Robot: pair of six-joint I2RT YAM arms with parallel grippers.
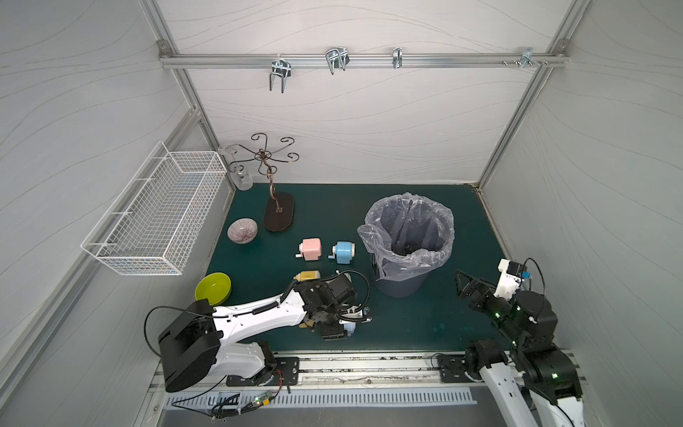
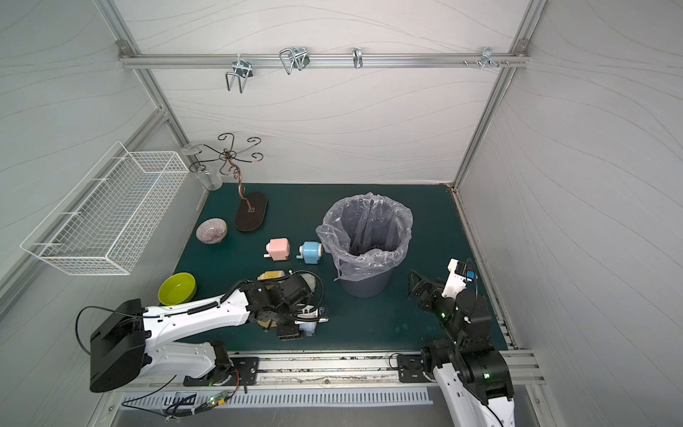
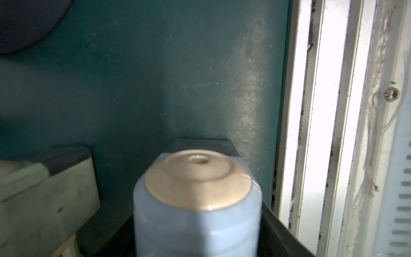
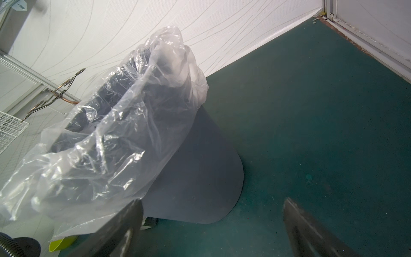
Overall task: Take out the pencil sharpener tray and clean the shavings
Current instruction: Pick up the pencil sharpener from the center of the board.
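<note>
Closest in, a pale sharpener (image 3: 198,200) stands between the fingers of my left gripper (image 1: 334,330), at the mat's (image 1: 406,332) front edge. One pad (image 3: 44,189) is clear of it, so I straddle it unclamped. Its tray is hidden. My right gripper (image 1: 459,284) hangs spread wide and empty beside the bin (image 1: 399,284). Dark flecks (image 1: 408,246) inside may be shavings. Beyond sit a pink sharpener (image 1: 309,248) and a blue sharpener (image 1: 343,252).

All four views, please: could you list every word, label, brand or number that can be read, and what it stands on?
None can be read in any view.
Pale mark on the stand base: too small to read.
Pink sharpener, blue sharpener: no print visible.
Pale blue sharpener, left wrist view: blurred, no print visible.
</note>
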